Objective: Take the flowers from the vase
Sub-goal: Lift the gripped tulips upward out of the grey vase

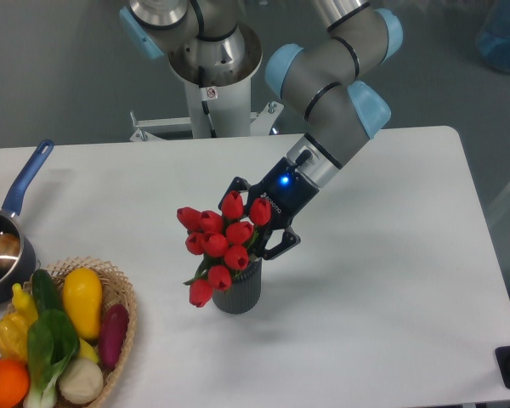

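The flowers stand in the vase, a bunch of red tulip buds spreading wider than the ribbed grey cylinder below them, one bud drooping low on the left past the vase's rim. The vase sits upright on the white worktop, near the middle. The arm reaches down from the upper right, and the tool is right at the back of the bunch, a blue light glowing on its black body. One dark finger curls in on the right, just above the vase mouth; the other shows at the top beside the highest bud. The buds hide the tips, so I cannot tell whether it has the stems clamped. Off to the left, a wicker basket of vegetables sits at the worktop's corner, and a dark saucepan with a blue handle lies behind it.
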Action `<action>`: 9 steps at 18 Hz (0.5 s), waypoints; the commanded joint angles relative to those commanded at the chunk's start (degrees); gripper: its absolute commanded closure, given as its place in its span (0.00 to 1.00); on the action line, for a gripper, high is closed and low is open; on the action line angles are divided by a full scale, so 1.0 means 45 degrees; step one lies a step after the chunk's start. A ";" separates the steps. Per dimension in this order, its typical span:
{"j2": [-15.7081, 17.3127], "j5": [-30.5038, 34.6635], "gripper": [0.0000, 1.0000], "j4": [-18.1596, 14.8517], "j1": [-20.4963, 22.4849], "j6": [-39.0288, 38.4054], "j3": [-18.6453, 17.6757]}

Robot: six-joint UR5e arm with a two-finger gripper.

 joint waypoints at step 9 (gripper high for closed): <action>0.0020 -0.0236 0.60 -0.0020 0.0059 0.0000 -0.0117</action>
